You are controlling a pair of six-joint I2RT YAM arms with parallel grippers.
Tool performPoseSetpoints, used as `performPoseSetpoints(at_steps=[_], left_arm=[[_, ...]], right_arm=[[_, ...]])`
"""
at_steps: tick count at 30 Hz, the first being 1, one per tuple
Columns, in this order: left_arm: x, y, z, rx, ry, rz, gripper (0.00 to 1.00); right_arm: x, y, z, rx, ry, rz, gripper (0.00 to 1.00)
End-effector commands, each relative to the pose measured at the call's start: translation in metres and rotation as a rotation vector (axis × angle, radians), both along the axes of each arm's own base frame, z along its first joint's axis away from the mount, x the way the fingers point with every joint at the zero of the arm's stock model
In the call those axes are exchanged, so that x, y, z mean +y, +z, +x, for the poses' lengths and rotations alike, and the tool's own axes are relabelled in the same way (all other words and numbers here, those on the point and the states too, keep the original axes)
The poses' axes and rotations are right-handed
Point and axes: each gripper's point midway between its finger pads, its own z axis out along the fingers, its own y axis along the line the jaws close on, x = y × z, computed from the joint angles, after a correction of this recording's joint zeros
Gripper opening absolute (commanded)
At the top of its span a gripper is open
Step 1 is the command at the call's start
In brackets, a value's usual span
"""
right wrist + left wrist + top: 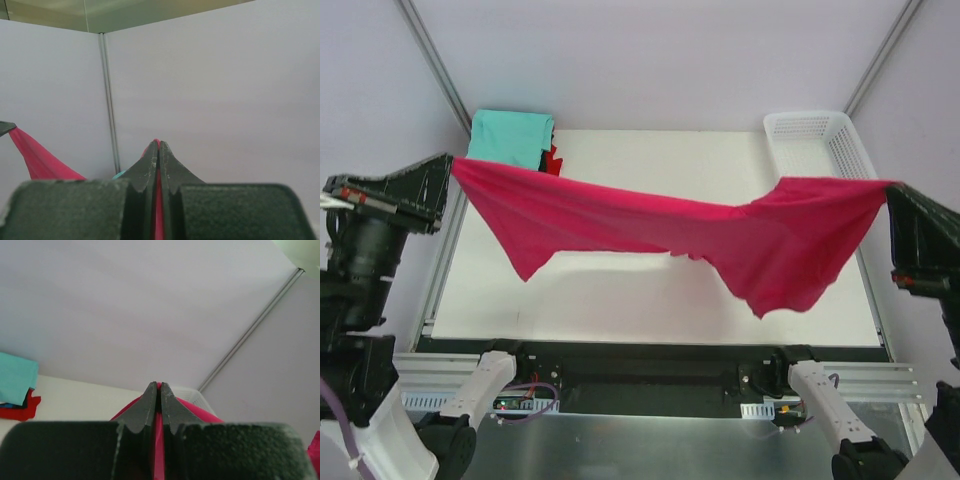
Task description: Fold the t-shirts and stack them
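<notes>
Top external view, near edge first: we noted the left gripper (448,168) raised at the left side of the table (650,300) and the right gripper (892,190) raised at the right side, well apart. Each had its jaws pressed together on an end of the magenta t-shirt (670,225).

The shirt hung in the air between the 2 grippers as a sagging band. A loose flap drooped near the left end and a larger one right of centre. Its shadow fell on the white table below. The lowest fold hung clear of the surface.

Left wrist view: the fingers (145,410) were closed, with a thin strip of magenta cloth pinched between them and more magenta spreading just beyond the tips.

Right wrist view: the same picture, fingers closed on a magenta strip. At the left edge of this view, the far end of the shirt rose to the tip of the other gripper.

Far side of the table, left corner: a folded teal t-shirt (510,137) lay on top of a red t-shirt (553,160), of which only an edge showed. Right corner: a white mesh basket (820,128) stood along the table's right edge. The right end of the raised magenta cloth crossed in front of its near end in the overhead view.
</notes>
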Motion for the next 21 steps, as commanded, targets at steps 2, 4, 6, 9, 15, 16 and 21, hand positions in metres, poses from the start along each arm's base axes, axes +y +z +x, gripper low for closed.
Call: performPoseSetpoints(at_steps=[2, 4, 6, 9, 15, 16, 21], left_arm=[[-0.001, 0.015, -0.087, -0.150, -0.030, -0.030, 0.00], [0.002, 0.020, -0.111, -0.193, -0.024, -0.042, 0.00], [0.004, 0.033, -0.142, -0.260, -0.024, -0.055, 0.00], [0.003, 0.048, -0.162, -0.298, -0.034, -0.061, 0.00], [0.002, 0.048, -0.125, -0.230, -0.028, -0.059, 0.00], [0.002, 0.045, -0.114, -0.211, -0.023, -0.057, 0.00], [0.004, 0.006, -0.031, -0.066, 0.013, -0.037, 0.00]], right_arm=[[-0.003, -0.001, -0.076, -0.085, 0.078, 0.065, 0.01], [-0.008, 0.005, -0.104, -0.133, 0.069, 0.075, 0.01], [-0.011, 0.009, -0.114, -0.132, 0.059, 0.073, 0.01], [-0.013, 0.022, -0.135, -0.166, 0.063, 0.072, 0.01], [-0.012, 0.018, -0.106, -0.132, 0.043, 0.061, 0.01], [-0.012, 0.015, -0.101, -0.127, 0.033, 0.051, 0.01], [-0.008, -0.020, -0.025, -0.003, -0.021, 0.007, 0.01]])
